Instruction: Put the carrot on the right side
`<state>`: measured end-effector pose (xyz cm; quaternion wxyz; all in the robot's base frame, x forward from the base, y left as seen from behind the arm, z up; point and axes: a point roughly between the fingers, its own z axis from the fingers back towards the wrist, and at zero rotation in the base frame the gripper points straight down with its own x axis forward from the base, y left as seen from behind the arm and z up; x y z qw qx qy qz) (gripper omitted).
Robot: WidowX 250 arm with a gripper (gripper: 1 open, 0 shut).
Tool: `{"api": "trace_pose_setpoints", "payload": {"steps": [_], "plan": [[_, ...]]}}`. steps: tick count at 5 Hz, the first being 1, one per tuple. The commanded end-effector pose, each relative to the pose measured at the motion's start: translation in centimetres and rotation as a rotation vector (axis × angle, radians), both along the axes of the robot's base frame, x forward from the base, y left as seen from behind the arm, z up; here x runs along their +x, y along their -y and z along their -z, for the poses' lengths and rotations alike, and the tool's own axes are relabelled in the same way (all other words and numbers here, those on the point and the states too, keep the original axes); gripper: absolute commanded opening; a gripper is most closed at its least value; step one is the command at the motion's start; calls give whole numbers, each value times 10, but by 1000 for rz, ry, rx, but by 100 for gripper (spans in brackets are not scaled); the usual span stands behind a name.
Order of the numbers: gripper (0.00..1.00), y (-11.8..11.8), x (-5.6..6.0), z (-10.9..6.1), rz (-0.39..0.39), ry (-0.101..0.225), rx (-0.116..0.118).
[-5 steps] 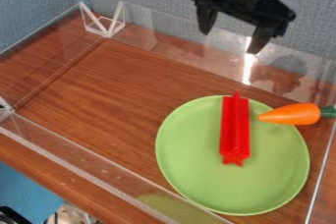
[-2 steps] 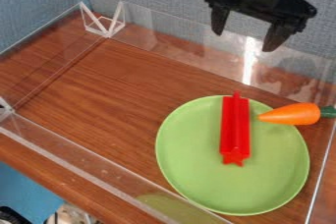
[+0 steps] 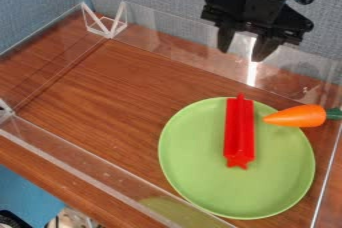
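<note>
Orange, tapered and capped with a short green stem, the toy carrot (image 3: pixel 295 116) lies at the right edge of the round light-green plate (image 3: pixel 183 157). Its narrow tip points inward, toward the red ridged block (image 3: pixel 239 132) on the same plate; its thick stem end overhangs the rim on the right.

The black robot jaws (image 3: pixel 242 45) are above the far edge of the brown wooden tabletop (image 3: pixel 114 87), well apart from the carrot. They stand spread, with nothing visible between them.

Handling: the carrot is probably light, moulded plastic, stiff enough to keep its shape under moderate pressure. The surface looks smooth and rounded; it may roll or slip if pinched off-centre. Fragility is unlikely to be a concern.

Grasp point: close across the thick body, slightly inboard of the green stem. Avoid the narrow tip, where the taper could squeeze the part out of the grip. Align the jaws crosswise to the long axis before lowering.
</note>
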<state>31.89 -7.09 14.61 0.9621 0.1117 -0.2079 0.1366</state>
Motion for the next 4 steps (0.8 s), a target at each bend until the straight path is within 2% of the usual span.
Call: {"api": "trace_pose_setpoints", "payload": {"steps": [1,2,3,4], "plan": [[100,5,2,-13,35,43,-20],[100,-1,9,-14,29,62,-21],[100,-11,13,-23,27,77,-22],[100,-9,17,-23,69,87,-36]]}}
